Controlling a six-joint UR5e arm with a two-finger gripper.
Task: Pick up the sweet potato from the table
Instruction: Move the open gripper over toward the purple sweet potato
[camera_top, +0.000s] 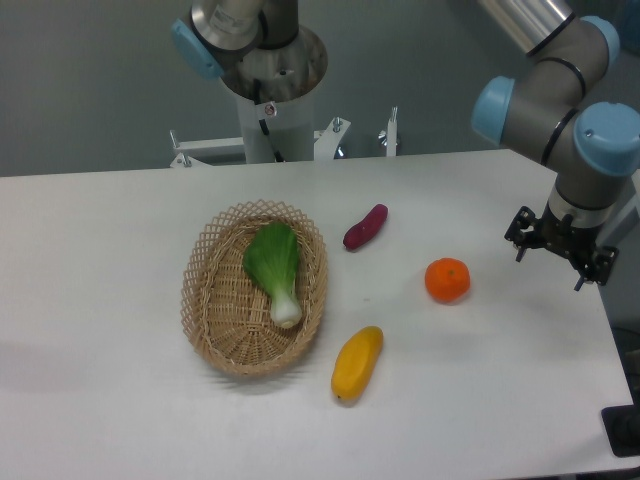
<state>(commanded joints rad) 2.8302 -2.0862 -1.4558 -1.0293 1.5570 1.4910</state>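
Purple-red and slim, the sweet potato (365, 227) lies on the white table (120, 400), just right of the wicker basket (205, 310) holding a leafy green (275, 268). An orange (447, 280) sits further right, a yellow fruit (357, 363) nearer the front. Gripper (560, 247) hangs well apart at the right edge; it's spread open.

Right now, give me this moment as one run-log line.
phase: pre-grasp | gripper: far right of table, carrying nothing | sweet potato: on table right of basket, untouched | orange: between the two
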